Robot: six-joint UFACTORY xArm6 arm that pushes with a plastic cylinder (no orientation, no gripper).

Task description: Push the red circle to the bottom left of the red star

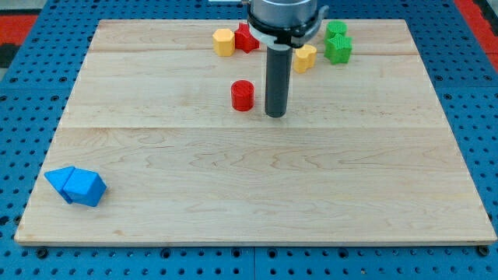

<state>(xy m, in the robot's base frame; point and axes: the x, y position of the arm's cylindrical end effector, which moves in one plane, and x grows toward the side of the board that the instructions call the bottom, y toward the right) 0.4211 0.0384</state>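
My tip (275,114) just right of red circle (243,95), apart

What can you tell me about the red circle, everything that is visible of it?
The red circle is a short, solid-looking red cylinder standing upright, flat face up, on the wooden board. It sits in the upper middle of the view, below the red star. My tip stands just to its right with a small gap. Nothing touches it but the board.

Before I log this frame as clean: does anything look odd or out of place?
Nothing stands out. Every block sits flat on the board; my tip rests just right of the red circle, apart from it.
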